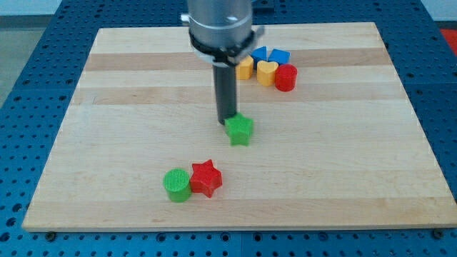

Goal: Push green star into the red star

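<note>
**Q:** Nearest the camera, what was logged?

**A:** Green cylinder (176,185), standing upright near the view's bottom edge of the wooden tabletop (343,178). Red star (206,178) sat touching it on the view's right side.

**Q:** And the green star?

**A:** Green star (240,130) lay near the middle of the tabletop, apart from the red star, up and toward the view's right of it. Bare wood showed between the two stars.

**Q:** Where was my tip?

**A:** My tip (227,121) stood at the green star's upper-left edge, touching it or just beside it; contact could not be settled from this view. The rod was upright, hanging from a grey round housing (220,27) at the view's top.

**Q:** State of the claw?

**A:** No claw was fitted; the arm ended in the plain rod, so nothing was held.

**Q:** Other blocks?

**A:** One cluster near the view's top, right of the rod: two blue blocks (270,55) at the back, shapes unclear; a yellow block (245,68), partly hidden by the housing; a yellow heart (266,72); a red cylinder (285,77) at the view's right end. All were packed close, touching or nearly so, and well apart from both stars.
</note>
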